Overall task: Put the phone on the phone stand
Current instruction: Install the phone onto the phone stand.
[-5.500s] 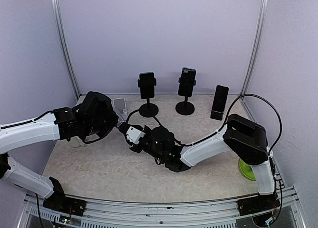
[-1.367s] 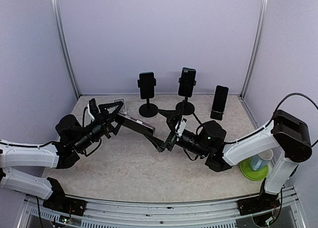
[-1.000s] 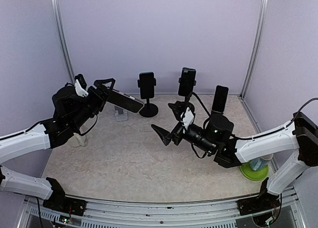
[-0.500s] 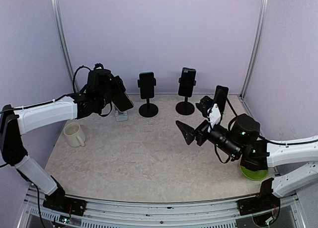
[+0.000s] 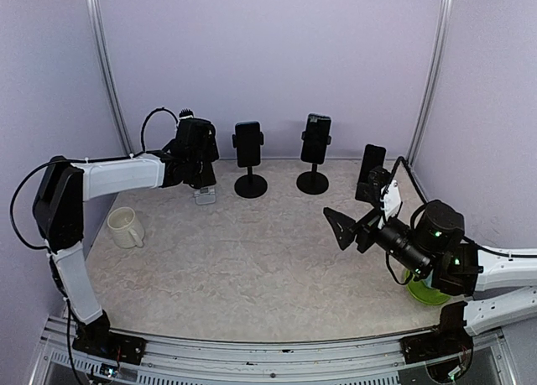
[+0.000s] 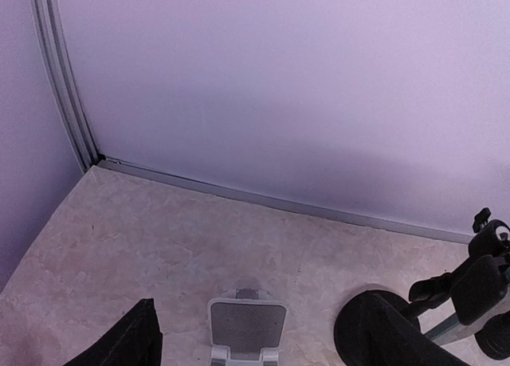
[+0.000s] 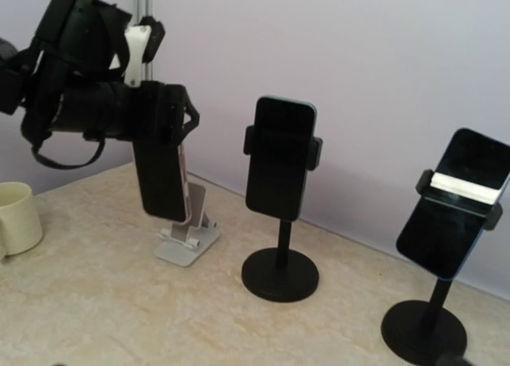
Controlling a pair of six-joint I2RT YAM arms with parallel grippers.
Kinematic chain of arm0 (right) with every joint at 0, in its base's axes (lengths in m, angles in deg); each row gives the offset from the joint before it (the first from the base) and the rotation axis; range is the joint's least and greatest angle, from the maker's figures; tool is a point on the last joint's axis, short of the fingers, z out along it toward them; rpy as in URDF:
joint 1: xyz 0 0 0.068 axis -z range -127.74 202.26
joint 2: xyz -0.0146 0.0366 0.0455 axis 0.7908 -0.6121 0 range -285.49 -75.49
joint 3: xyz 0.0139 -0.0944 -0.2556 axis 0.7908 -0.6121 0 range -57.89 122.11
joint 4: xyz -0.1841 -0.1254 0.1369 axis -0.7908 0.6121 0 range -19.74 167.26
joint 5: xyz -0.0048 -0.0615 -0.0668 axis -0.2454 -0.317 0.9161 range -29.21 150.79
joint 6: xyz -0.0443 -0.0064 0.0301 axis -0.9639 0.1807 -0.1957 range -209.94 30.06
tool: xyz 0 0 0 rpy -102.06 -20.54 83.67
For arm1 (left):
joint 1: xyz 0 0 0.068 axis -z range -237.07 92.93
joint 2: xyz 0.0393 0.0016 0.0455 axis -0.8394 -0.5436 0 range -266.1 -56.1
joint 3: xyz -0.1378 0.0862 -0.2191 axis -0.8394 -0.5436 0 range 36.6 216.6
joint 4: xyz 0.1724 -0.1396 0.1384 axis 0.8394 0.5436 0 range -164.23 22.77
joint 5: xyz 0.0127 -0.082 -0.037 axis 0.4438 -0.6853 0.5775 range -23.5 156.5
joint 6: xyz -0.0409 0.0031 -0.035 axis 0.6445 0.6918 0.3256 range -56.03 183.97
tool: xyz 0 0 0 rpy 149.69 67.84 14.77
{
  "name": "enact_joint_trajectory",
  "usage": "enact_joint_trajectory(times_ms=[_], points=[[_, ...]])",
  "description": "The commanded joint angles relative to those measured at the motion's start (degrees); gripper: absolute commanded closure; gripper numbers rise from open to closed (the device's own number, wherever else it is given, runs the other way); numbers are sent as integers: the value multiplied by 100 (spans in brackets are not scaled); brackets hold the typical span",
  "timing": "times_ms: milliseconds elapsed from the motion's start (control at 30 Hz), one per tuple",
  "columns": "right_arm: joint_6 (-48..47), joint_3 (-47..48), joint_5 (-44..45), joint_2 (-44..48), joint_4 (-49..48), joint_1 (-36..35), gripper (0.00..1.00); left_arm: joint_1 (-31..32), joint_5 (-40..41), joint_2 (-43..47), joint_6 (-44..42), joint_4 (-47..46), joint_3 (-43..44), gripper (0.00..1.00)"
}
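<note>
The phone [image 7: 163,175] hangs nearly upright, its dark face turned toward the right wrist camera. The left pincer [image 7: 163,109] is clamped across its upper part, a finger on each long edge. Straight below the pincer stands the small grey phone stand [image 7: 188,240], and the phone's lower end sits just in front of the stand's sloped backrest. Whether the two touch cannot be told. In the left wrist view the stand lies under the pincer, by the back wall [image 6: 279,87].

To the right of that pincer a black stand [image 7: 280,274] holds another dark handset in its clamp. A second black stand [image 7: 424,328], further right, holds one too. A cream mug [image 5: 124,227] sits on the table [image 5: 252,267] nearer the arm bases than the pincer.

The right pincer [image 5: 359,207] hovers well apart on the far side of the table. Its jaws are spread wide and hold nothing, pointing toward the stands.
</note>
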Motion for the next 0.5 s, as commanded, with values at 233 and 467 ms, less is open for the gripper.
enact_joint_trajectory(times_ms=[233, 467], points=[[144, -21, 129, 23, 355, -88, 0, -68, 423, -818, -690, -367, 1130, 83], [84, 25, 182, 17, 435, -88, 0, -74, 517, -1060, -746, -284, 1289, 83]])
